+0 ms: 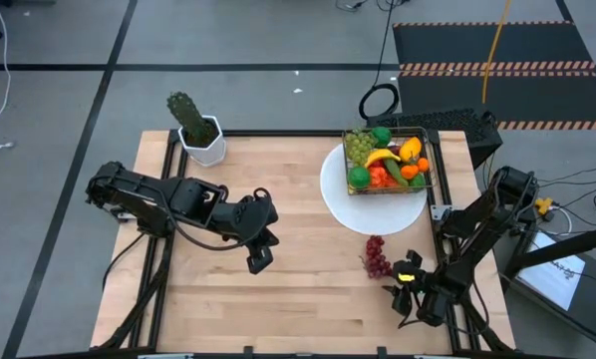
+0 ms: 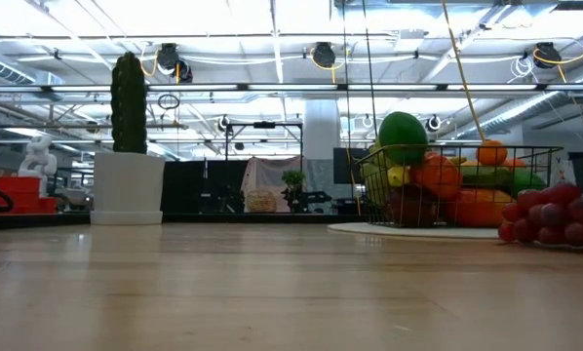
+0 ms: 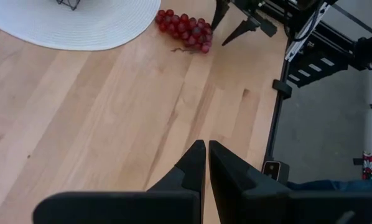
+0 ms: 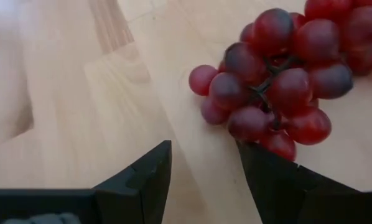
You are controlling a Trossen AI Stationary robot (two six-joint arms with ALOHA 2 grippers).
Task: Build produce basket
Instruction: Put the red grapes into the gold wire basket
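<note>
High view: purple grapes [image 1: 377,256] loose on the desk [image 1: 298,289], just beside the white plate [image 1: 334,194] carrying the basket [image 1: 390,160] already heaped with produce [image 1: 386,160]. Right end effector [image 1: 403,289] close below the bunch, toward the desk's near edge; left end effector [image 1: 259,261] well apart at mid-desk, so right arm the nearer by far. Bunch elongated, long axis running roughly from basket toward near edge.

Low view: grapes [image 2: 555,216] resting on the desk at far right, in front of the basket [image 2: 467,185]; no end effector visible.

Left wrist view: left end effector [image 3: 206,163] with fingers pressed together, holding nothing, pointed across bare desk toward the distant grapes [image 3: 185,28].

Right wrist view: right end effector [image 4: 204,171] partly parted, empty, grapes [image 4: 279,81] just ahead and offset toward one finger, nearly touching it; likely needs a forward advance and a slight sideways shift to straddle the bunch.

No readable writing or brand anywhere.
</note>
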